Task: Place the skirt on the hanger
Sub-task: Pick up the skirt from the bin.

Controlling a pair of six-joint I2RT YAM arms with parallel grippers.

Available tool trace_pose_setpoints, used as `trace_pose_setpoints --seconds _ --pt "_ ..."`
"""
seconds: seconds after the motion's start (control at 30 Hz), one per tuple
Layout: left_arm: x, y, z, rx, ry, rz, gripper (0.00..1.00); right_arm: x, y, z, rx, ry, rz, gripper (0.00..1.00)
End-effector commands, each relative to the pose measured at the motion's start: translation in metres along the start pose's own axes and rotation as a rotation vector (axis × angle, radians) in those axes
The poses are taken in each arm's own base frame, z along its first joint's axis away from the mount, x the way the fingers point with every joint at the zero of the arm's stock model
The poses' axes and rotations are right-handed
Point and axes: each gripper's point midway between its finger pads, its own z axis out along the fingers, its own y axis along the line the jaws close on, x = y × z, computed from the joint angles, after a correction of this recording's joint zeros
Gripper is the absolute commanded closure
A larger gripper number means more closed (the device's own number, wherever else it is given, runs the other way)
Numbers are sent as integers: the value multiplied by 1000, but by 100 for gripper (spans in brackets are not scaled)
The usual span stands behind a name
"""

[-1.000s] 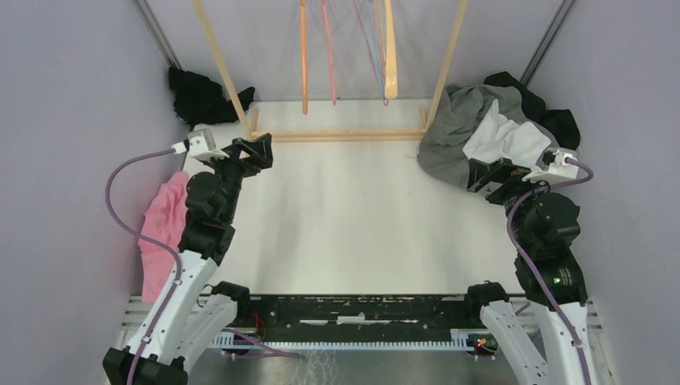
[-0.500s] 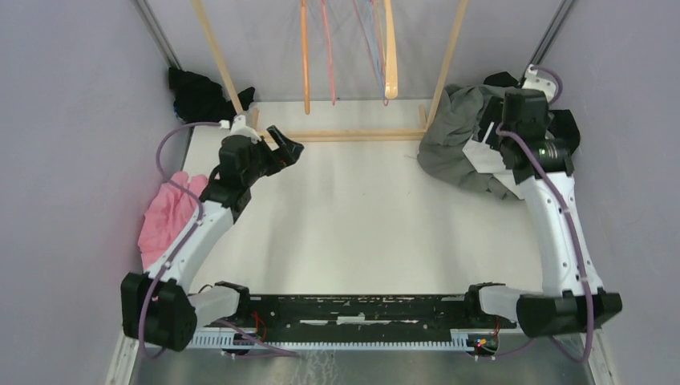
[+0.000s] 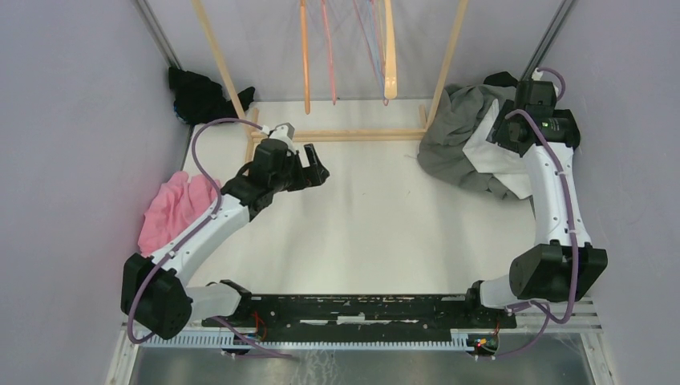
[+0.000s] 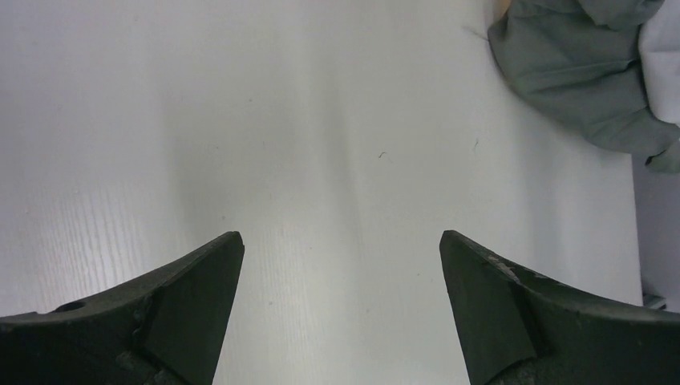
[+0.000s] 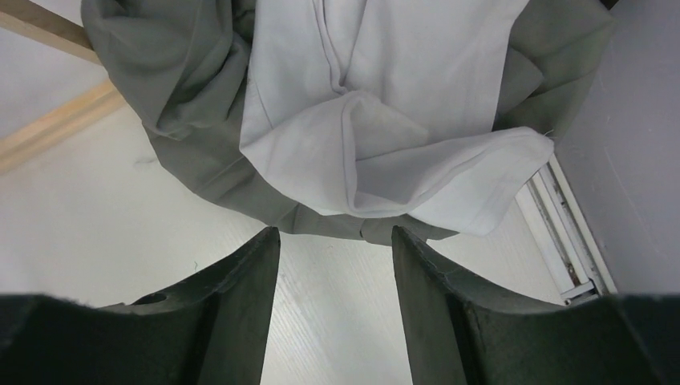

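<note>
A pile of clothes lies at the back right: a grey garment (image 3: 453,136) with a white garment (image 3: 499,156) on top. I cannot tell which one is the skirt. Several hangers, among them an orange one (image 3: 305,56) and a wooden one (image 3: 390,48), hang on the wooden rack (image 3: 345,135) at the back. My right gripper (image 3: 503,132) is open and empty, above the pile's near edge; its wrist view shows the white garment (image 5: 401,96) and grey garment (image 5: 176,88) just beyond the gripper (image 5: 335,231). My left gripper (image 3: 319,172) is open and empty over bare table (image 4: 341,235).
A pink garment (image 3: 168,208) lies at the table's left edge. A black garment (image 3: 200,92) sits in the back left corner, and more black cloth (image 3: 568,124) lies behind the right pile. The rack's base bar runs across the back of the white table (image 3: 361,233).
My left arm has stretched out to the right, past the rack's left foot, over the table. My right arm has moved down and further back and now hangs over the clothes pile.
</note>
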Motion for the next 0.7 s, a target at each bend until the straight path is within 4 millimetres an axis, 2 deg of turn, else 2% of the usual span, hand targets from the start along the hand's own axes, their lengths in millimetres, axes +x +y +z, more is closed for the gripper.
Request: trace_pose_setpoints --seconds 0.0,0.2,0.47,0.67 --pt "12 3 -3 -34 8 75 1 -1 5 10 -52 -27 86 42" --pt "22 -3 -2 -36 20 100 0 9 0 33 -22 0 97 43" --pt "27 -10 -2 -34 8 116 0 8 -5 52 3 5 102 43" --pt "36 -13 6 -27 21 114 0 15 2 68 -18 30 119 44"
